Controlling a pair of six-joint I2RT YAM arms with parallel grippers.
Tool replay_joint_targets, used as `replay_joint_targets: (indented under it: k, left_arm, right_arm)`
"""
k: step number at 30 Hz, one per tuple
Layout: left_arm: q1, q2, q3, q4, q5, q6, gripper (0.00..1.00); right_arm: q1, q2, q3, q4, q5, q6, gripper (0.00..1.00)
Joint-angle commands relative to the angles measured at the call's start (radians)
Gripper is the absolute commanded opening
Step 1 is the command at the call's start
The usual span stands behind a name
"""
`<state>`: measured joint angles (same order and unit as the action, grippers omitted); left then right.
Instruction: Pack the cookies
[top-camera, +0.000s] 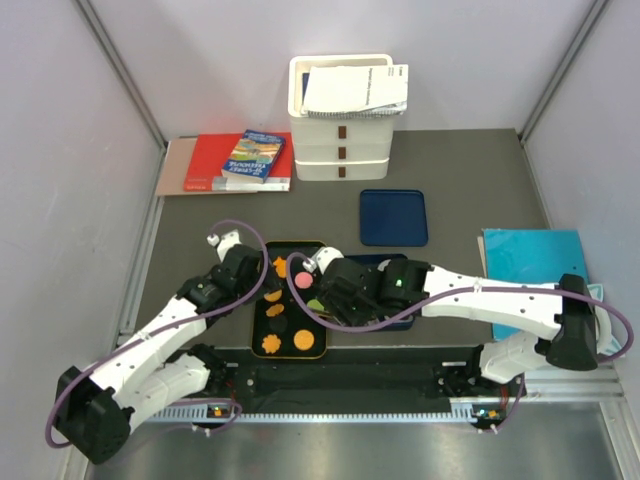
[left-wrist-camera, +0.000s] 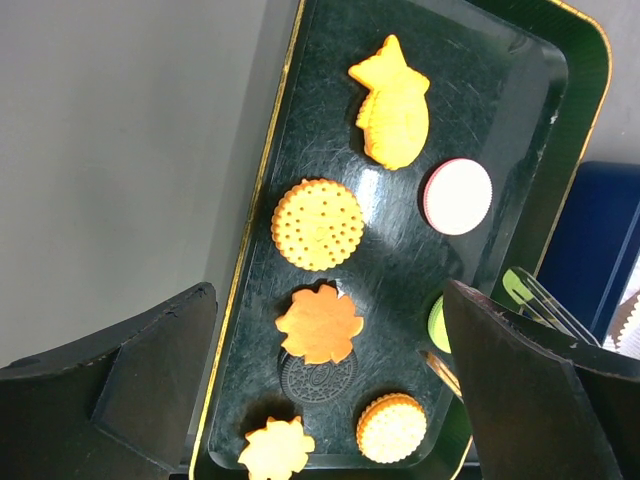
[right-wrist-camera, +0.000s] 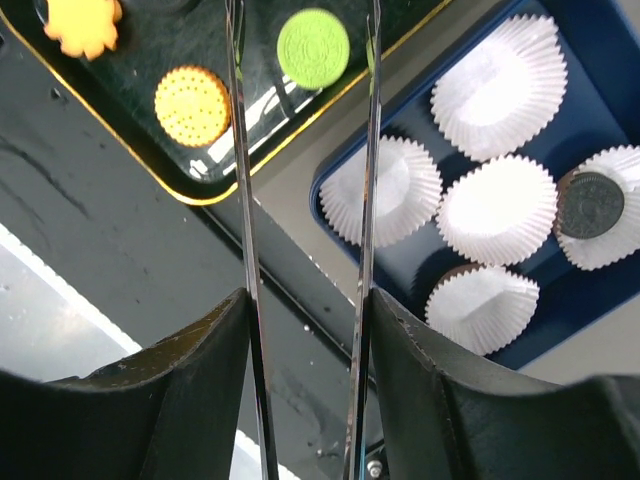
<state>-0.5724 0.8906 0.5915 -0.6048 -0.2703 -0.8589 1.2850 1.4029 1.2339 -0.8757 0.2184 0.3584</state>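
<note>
Cookies (left-wrist-camera: 317, 224): most lie loose on the black tray (left-wrist-camera: 330, 60), lower centre of the top view. They are orange round, flower and star shapes, plus one pink, one green and one black.

Left gripper (left-wrist-camera: 330, 295): fingers spread wide and holding nothing. It hangs over the left edge of that tray, about midway along, with an orange flower cookie (left-wrist-camera: 319, 323) under the gap.

Right gripper (right-wrist-camera: 305, 300): clamped on tweezers (right-wrist-camera: 240, 180), blades apart. A green cookie (right-wrist-camera: 313, 47) lies on the tray between the blades near their tips. Can't tell whether they touch it. An orange round one is just left of the left blade.

Blue tray (right-wrist-camera: 600, 40), just right of the black tray: five white paper cups (right-wrist-camera: 497, 210). The cup at the right edge of the frame holds a black cookie (right-wrist-camera: 590, 205). Three of the other cups show only white paper; the lowest has a brown edge showing beside it.

Further back, centre: second blue tray (top-camera: 393, 217). Top centre: stacked white box (top-camera: 340, 150) with papers (top-camera: 355, 90) in it. Upper left: books (top-camera: 255, 157). Right edge: teal folder (top-camera: 530, 260).
</note>
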Motion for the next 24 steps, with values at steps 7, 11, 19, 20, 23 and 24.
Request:
replay_joint_targets:
  k: [7,11,19,20,23,24]
  left_arm:
    - [-0.006,-0.008,-0.015,0.027,0.0,-0.009,0.99]
    - [-0.006,-0.033,0.005,-0.019,-0.033,-0.037,0.99]
    - [-0.006,-0.18,0.01,-0.128,-0.194,-0.123,0.99]
    - [-0.004,-0.189,0.01,-0.134,-0.204,-0.126,0.99]
    - [-0.006,-0.213,0.008,-0.151,-0.224,-0.144,0.99]
    - [-0.006,-0.214,0.007,-0.153,-0.227,-0.152,0.99]
  right_arm:
    - [0.025,0.025,0.099,0.041,0.099,-0.041,0.52]
    - [-0.024,0.116,0.196,0.073,0.081,-0.078,0.52]
    - [-0.101,0.297,0.321,0.129,0.025,-0.136,0.51]
    - [-0.107,0.304,0.328,0.133,0.021,-0.137,0.51]
    - [-0.125,0.334,0.334,0.147,0.013,-0.134,0.49]
    - [-0.131,0.34,0.334,0.15,0.006,-0.134,0.49]
